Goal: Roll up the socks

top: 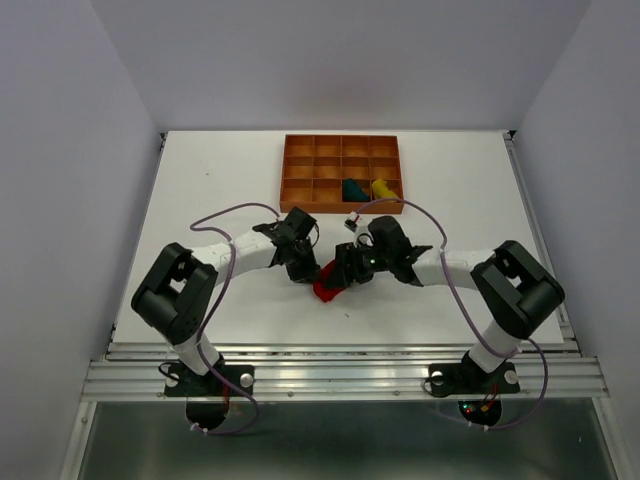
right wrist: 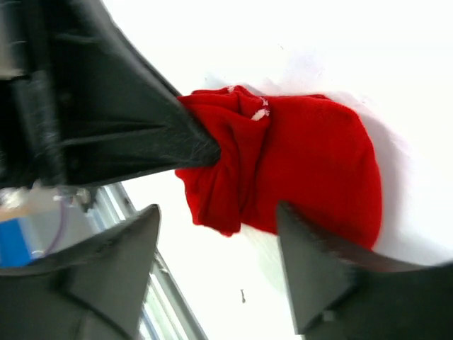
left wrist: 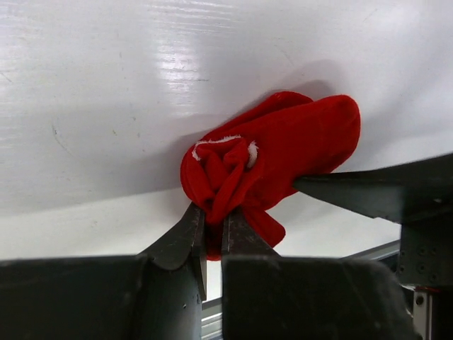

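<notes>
Left wrist view tells most of it: the left gripper [left wrist: 212, 221] is clamped on a fold of the red sock [left wrist: 283, 152] at the lower centre of the frame, probably so the loose end cannot unwind. The sock lies bunched in a rough bundle on the white table [left wrist: 106, 85], not yet a tight roll. In the right wrist view, the right gripper [right wrist: 218, 212] has its fingers wide apart, one tip against the bundle's lower right edge and the other clear of it. I'd judge it is set there to tuck the end in. From above, the teal sock [top: 352, 188] and yellow sock [top: 382, 186] sit in neighbouring compartments of the tray [top: 300, 165], upper middle, so red seems the last one.
</notes>
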Controlling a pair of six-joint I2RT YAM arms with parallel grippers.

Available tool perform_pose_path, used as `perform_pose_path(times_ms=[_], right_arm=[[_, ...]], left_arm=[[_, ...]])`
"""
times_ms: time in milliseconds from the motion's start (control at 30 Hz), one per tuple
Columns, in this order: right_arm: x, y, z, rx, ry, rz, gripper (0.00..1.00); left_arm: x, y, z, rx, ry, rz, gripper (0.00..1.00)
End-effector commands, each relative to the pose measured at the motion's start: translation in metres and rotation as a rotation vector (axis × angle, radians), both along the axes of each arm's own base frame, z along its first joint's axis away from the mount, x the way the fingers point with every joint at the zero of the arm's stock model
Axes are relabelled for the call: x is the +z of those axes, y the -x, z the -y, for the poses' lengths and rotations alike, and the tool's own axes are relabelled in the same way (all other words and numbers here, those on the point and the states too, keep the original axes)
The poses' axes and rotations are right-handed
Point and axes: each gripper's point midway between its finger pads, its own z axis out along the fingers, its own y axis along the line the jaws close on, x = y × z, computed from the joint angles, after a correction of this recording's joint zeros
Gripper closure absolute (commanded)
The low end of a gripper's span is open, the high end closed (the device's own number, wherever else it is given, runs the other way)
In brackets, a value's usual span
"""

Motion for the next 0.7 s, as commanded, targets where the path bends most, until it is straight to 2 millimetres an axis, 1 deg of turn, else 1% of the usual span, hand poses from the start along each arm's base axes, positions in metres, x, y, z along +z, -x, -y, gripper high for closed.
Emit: perform_pose_path(times_ms=[0,33,67,100,133,167,200,233,267,300,333,367,400,567,633,667], right_arm=[[0.021,-0.002,0.004,0.034,0.071,0.192,0.18],[0.030,-0.001,0.003,0.036,0.069,0.232,0.00],[0.029,0.002,0.003,0.042,0.100,0.274,0.00],[0.036,0.005,0.004,0.043,0.104,0.313,0.00],[0.038,0.003,0.005,0.027,0.127,0.351,0.00],[0.040,0.006,0.005,0.029,0.135,0.380,0.00],[0.041,0.018,0.000,0.066,0.143,0.421,0.00],[0.044,0.022,-0.003,0.080,0.145,0.450,0.00],[0.049,0.020,-0.003,0.068,0.164,0.506,0.00],[0.050,0.031,-0.010,0.103,0.167,0.533,0.00],[0.050,0.030,-0.009,0.088,0.193,0.566,0.00],[0.050,0.032,-0.010,0.099,0.213,0.591,0.00],[0.048,0.034,-0.012,0.108,0.229,0.608,0.00],[0.050,0.044,-0.021,0.107,0.303,0.729,0.00],[0.044,0.048,-0.026,0.125,0.320,0.743,0.00],[0.046,0.049,-0.030,0.122,0.342,0.768,0.00]], left_arm=[[-0.016,0.012,-0.024,0.054,-0.138,-0.073,1.00],[-0.016,0.012,-0.024,0.055,-0.141,-0.079,1.00],[-0.015,0.013,-0.023,0.057,-0.141,-0.088,1.00],[-0.014,0.015,-0.023,0.061,-0.138,-0.097,1.00],[-0.014,0.016,-0.022,0.054,-0.135,-0.105,1.00],[-0.013,0.018,-0.023,0.058,-0.140,-0.117,1.00],[-0.014,0.021,-0.026,0.054,-0.157,-0.132,1.00],[-0.014,0.023,-0.026,0.052,-0.163,-0.147,1.00],[-0.013,0.024,-0.027,0.049,-0.178,-0.162,1.00],[-0.014,0.026,-0.027,0.035,-0.179,-0.176,1.00],[-0.013,0.028,-0.026,0.030,-0.180,-0.192,1.00],[-0.010,0.026,-0.023,0.022,-0.175,-0.191,1.00],[-0.012,0.031,-0.027,0.020,-0.197,-0.220,1.00],[-0.003,0.032,-0.037,0.042,-0.268,-0.241,1.00],[-0.001,0.034,-0.038,0.046,-0.273,-0.247,1.00],[0.000,0.034,-0.038,0.052,-0.277,-0.251,1.00]])
